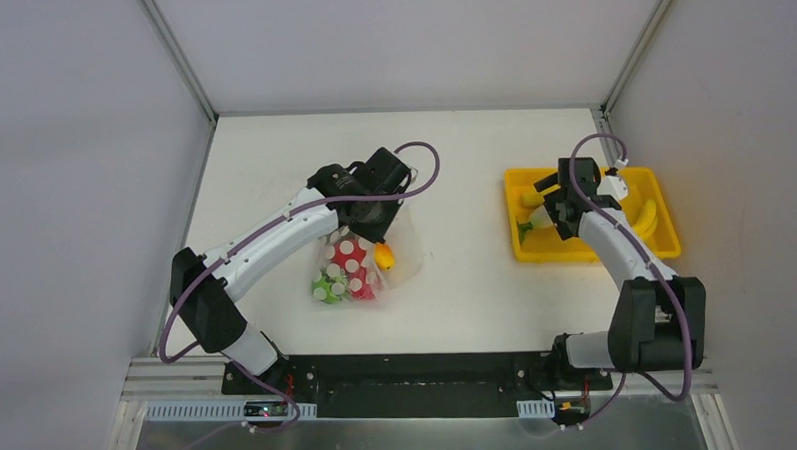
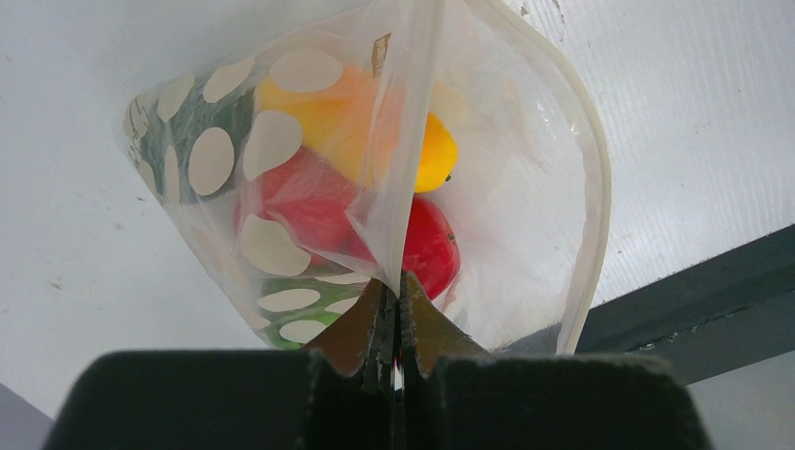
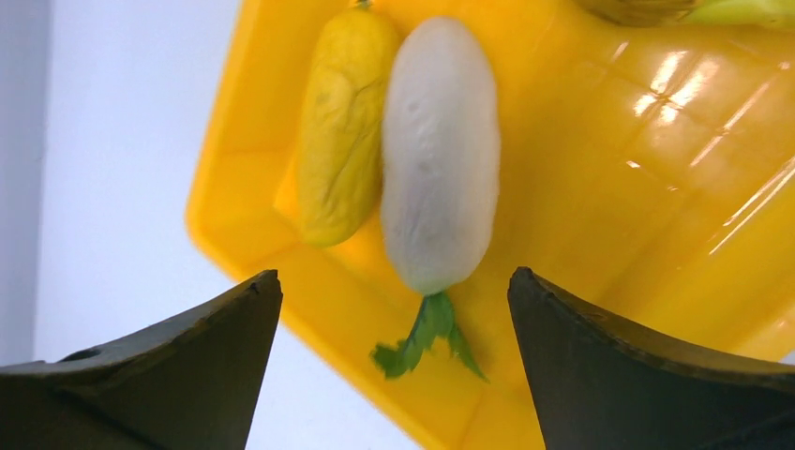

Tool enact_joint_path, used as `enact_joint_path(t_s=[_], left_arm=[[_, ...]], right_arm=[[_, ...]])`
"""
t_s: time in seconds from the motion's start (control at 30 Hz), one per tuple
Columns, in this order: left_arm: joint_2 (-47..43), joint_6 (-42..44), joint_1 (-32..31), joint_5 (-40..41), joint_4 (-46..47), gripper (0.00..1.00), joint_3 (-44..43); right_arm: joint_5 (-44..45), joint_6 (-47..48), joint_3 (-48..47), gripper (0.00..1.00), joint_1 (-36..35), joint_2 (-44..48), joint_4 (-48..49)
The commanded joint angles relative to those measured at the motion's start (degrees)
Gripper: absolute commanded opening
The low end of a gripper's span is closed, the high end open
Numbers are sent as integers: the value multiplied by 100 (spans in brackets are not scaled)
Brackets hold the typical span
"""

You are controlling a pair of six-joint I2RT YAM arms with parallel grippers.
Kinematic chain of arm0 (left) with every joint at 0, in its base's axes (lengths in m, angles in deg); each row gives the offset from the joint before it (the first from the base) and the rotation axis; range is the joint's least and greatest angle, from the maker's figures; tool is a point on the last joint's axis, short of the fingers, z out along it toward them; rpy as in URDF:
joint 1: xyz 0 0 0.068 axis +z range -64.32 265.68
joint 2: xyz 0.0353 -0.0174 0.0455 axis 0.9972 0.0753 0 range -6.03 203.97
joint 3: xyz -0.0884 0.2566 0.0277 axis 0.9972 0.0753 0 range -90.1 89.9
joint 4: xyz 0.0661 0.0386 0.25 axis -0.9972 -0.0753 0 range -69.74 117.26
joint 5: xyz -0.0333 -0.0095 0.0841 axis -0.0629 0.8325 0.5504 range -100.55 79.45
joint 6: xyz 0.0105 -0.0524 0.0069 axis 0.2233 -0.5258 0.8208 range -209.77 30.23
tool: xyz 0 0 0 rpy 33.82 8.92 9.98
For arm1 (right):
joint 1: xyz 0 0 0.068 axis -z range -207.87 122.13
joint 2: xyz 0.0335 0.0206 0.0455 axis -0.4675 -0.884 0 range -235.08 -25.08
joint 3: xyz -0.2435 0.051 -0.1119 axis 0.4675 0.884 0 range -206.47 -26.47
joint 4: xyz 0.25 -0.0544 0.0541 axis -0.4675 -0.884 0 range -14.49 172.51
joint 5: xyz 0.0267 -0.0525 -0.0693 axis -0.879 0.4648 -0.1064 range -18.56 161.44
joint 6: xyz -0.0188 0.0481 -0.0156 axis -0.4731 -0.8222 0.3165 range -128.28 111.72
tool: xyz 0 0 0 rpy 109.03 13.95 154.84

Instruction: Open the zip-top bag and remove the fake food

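Observation:
The clear zip-top bag (image 1: 361, 266) with white dots lies mid-table, its mouth open. My left gripper (image 1: 372, 229) is shut on the bag's upper edge (image 2: 398, 169) and holds it up. Inside the bag (image 2: 281, 187) I see a red apple (image 2: 431, 244), an orange-yellow piece (image 2: 431, 155), another red piece and green pieces. My right gripper (image 1: 557, 201) is open and empty above the yellow tray (image 1: 665, 238). In the right wrist view, a white radish with green leaves (image 3: 439, 159) and a yellow pepper (image 3: 342, 122) lie in the tray (image 3: 600, 187). A banana (image 1: 646, 218) lies there too.
The yellow tray stands at the right side of the white table. A black strip (image 2: 694, 300) runs along the table's near edge. Grey walls close in the left, right and back.

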Motion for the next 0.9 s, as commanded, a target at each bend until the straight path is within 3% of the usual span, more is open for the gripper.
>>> enact_joint_path(t_s=[0.0,0.17,0.47,0.63,0.87], left_arm=[[-4,37,-30,-83,-129,0,-218],[10,20,-32,-130,-122,0,-218],[50,27,-32,-226,-104,0,-209],[22,18,-32,-375,-82,0,-205],[-29,19,-32,-592,-29,0,-179]], right_arm=[[-466,395,143,94,-144,799,243],[-892,595,425,92,-624,1493,429],[-1806,1027,969,86,-2391,2228,1448],[-1980,1150,941,82,-3409,1915,2034],[-2289,930,765,76,-4308,707,2943]])
